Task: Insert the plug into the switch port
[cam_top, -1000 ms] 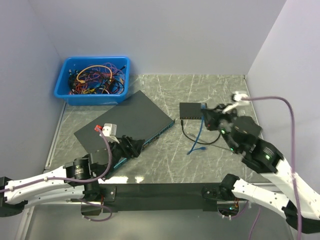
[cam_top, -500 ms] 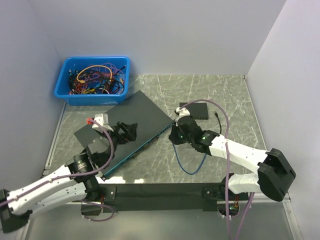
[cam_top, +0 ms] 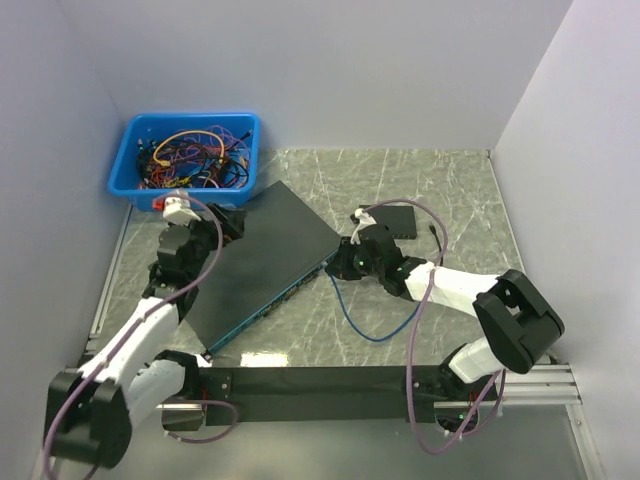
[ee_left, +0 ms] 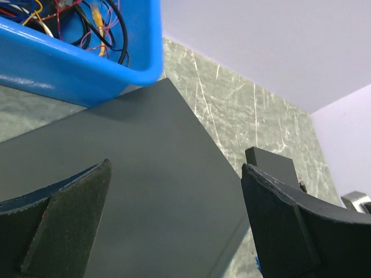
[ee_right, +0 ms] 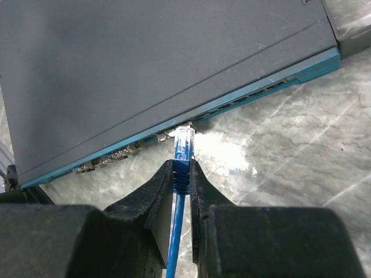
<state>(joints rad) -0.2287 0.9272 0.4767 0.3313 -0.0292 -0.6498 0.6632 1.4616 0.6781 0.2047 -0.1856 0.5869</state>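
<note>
The switch (cam_top: 262, 262) is a flat dark box with a teal front edge (ee_right: 243, 95) carrying a row of ports. My right gripper (ee_right: 181, 168) is shut on the ribbed boot of the blue plug (ee_right: 184, 146), whose clear tip touches a port mouth on that edge. In the top view the right gripper (cam_top: 338, 268) is at the front edge near the switch's right end, and the blue cable (cam_top: 356, 328) loops in front of it. My left gripper (ee_left: 174, 220) hangs wide open over the switch's top (ee_left: 145, 174), holding nothing; in the top view the left gripper (cam_top: 222, 226) is above the back left corner.
A blue bin (cam_top: 185, 160) full of tangled cables stands just behind the switch, its corner (ee_left: 139, 63) close to my left gripper. A small black switch (cam_top: 395, 218) lies to the right on the marble table (cam_top: 440, 190). Grey walls close in three sides.
The left gripper opened and moved from the switch's front edge to its back left. The right arm swung in from the far right, bringing the blue plug to the switch's front edge.
</note>
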